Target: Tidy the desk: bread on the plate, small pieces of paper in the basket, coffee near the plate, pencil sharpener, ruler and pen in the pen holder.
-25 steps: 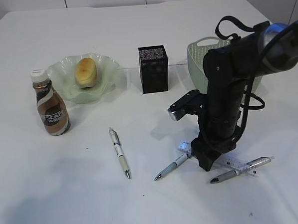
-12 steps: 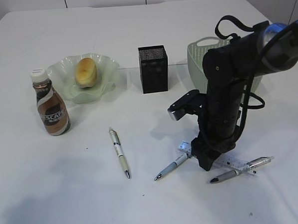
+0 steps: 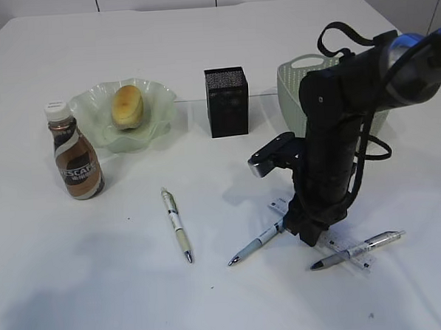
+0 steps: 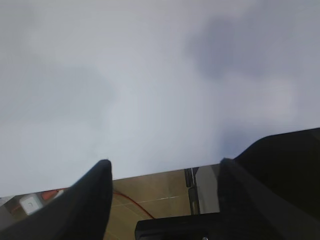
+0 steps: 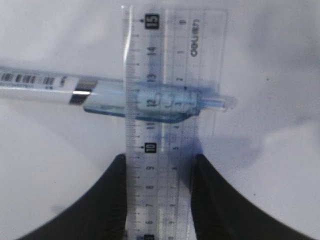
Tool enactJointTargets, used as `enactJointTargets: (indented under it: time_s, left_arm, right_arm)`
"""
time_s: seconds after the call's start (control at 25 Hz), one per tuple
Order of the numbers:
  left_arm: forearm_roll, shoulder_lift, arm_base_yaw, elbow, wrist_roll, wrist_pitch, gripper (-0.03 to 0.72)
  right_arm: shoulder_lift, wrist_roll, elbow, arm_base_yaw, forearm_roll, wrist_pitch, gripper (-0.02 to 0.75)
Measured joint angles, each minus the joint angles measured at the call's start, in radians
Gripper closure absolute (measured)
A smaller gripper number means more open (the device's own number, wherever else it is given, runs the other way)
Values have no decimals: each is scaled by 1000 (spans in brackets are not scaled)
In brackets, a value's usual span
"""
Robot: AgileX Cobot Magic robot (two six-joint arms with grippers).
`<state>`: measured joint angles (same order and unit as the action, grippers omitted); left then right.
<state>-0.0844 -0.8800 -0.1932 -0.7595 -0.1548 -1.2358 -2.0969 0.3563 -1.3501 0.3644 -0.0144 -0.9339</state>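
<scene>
My right gripper [image 3: 311,238] [image 5: 159,157] points down at the desk [image 3: 221,32], shut on the clear ruler [image 3: 349,256] [image 5: 160,60], one finger on each long edge. The ruler lies across a pen [image 5: 45,85] [image 3: 258,244]; a second pen [image 3: 356,249] lies over its far end and a third pen [image 3: 175,225] lies alone at the centre left. The bread [image 3: 127,105] rests on the plate [image 3: 158,94], with the coffee [image 3: 76,161] upright beside it. The pen holder [image 3: 227,102] and the basket [image 3: 292,87] stand behind. My left gripper [image 4: 162,162] is open and empty. No pencil sharpener or paper pieces show.
My right arm hides part of the basket. The left wrist view shows the desk's edge [image 4: 150,172] with floor below it, and a black frame bar.
The right jaws have closed in onto the ruler's edges. The ruler has turned and shifted on the desk.
</scene>
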Motion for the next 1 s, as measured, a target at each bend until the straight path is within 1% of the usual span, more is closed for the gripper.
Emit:
enactJointTargets:
  time_s: [0.12, 0.36, 0.52, 0.88, 0.92, 1.0]
  left_arm:
    - [-5, 0, 0, 0, 0, 0, 222]
    - [-7, 0, 0, 0, 0, 0, 222]
    - [-7, 0, 0, 0, 0, 0, 222]
    - [-7, 0, 0, 0, 1, 0, 222]
    - [-7, 0, 0, 0, 1, 0, 222]
    - [-7, 0, 0, 0, 1, 0, 222]
  right_arm:
    - [-4, 0, -10, 0, 0, -11, 441]
    - [-18, -2, -117, 0, -6, -142, 442]
    - [-18, -2, -169, 0, -19, -190, 442]
    - [-18, -2, -273, 0, -80, -246, 442]
    - [-18, -2, -314, 0, -95, -264, 442]
    - [-18, -2, -342, 0, -111, -271, 442]
